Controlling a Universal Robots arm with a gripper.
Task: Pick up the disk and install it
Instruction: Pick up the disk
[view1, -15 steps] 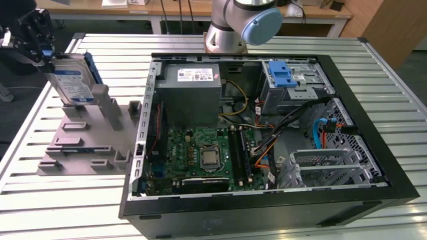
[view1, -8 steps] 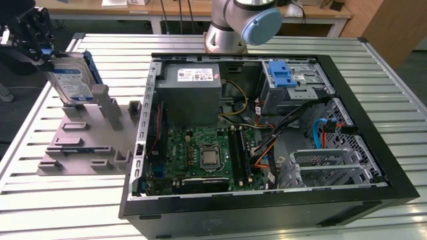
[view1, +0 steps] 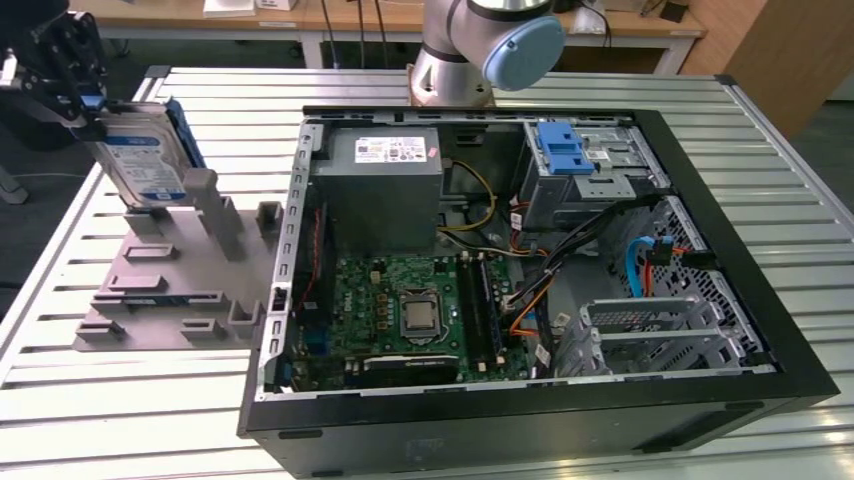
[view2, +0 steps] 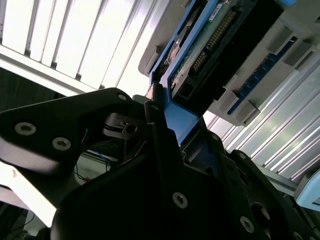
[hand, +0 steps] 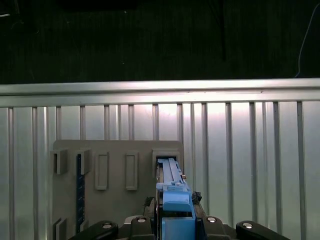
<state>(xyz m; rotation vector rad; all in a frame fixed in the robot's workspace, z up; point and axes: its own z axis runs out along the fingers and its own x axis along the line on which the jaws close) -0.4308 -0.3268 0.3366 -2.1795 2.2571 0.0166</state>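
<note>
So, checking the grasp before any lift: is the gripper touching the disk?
Touching. In the second wrist view the gripper clamps the blue-framed edge of the disk, no gap between them.

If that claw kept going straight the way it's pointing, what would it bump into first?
The gripper points down and clasps the disk by its top edge, so the disk comes first. Pushed further, the disk would likely press into the grey stand beneath it.
</note>
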